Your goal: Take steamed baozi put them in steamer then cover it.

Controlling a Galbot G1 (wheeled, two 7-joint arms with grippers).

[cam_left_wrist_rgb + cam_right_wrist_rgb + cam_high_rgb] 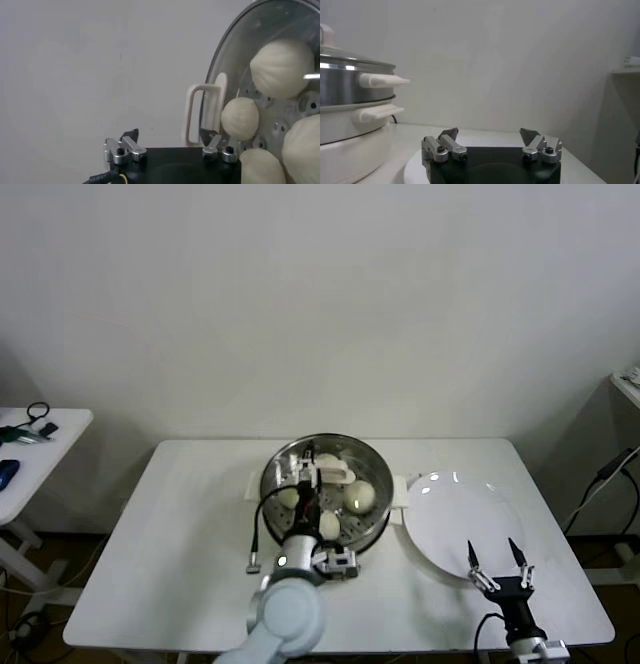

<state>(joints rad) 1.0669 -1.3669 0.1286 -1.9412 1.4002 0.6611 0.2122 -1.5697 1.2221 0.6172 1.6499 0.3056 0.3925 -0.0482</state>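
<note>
Lid on the steamer, left gripper spread around its handle.

The left gripper stands open astride the cover's handle; the glass cover sits on the steamer, four baozi beneath it. If the gripper lifts off at a slant, a fingertip could catch the handle and drag the cover askew. Straight back is free. The right gripper waits open over the white plate, near the tabletop edge.

Head view high, looking down; wrist views close, sharing steamer.
</note>
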